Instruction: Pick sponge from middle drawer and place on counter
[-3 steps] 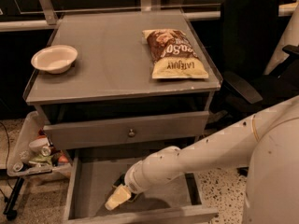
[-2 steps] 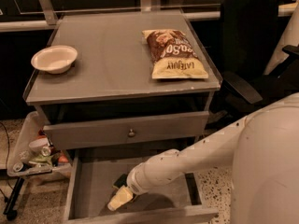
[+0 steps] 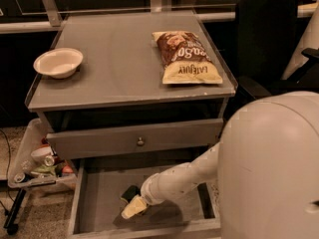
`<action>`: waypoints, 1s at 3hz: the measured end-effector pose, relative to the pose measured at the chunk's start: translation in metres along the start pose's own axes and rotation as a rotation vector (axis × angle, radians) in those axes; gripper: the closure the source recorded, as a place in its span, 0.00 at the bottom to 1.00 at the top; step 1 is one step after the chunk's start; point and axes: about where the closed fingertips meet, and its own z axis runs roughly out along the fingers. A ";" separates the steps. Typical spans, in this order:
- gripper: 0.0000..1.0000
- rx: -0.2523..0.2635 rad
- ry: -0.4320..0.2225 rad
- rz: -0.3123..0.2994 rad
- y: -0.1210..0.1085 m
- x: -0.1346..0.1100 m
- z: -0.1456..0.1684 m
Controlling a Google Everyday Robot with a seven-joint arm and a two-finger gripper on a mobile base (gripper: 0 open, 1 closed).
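Note:
The middle drawer [image 3: 97,199] is pulled open below the counter [image 3: 119,73]. My white arm reaches down into it from the right. My gripper [image 3: 134,207] is low over the drawer's grey floor, near the front middle. A small dark green and pale yellow shape, the sponge [image 3: 130,192], sits right at the gripper's tip. I cannot tell where the sponge ends and the gripper begins, but it is not held.
On the counter stand a white bowl [image 3: 58,62] at the left and a brown-and-yellow chip bag [image 3: 185,56] at the right. The shut upper drawer front has a round knob [image 3: 140,141]. A cluttered tray [image 3: 39,166] stands at the left, a black chair [image 3: 269,39] at the right.
My gripper has shifted slightly to the right inside the drawer. My arm's white housing now fills more of the lower right of the view.

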 end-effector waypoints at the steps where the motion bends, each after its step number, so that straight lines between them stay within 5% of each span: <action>1: 0.00 0.034 -0.017 0.004 -0.013 0.001 0.008; 3: 0.00 0.042 -0.042 0.006 -0.011 0.004 0.032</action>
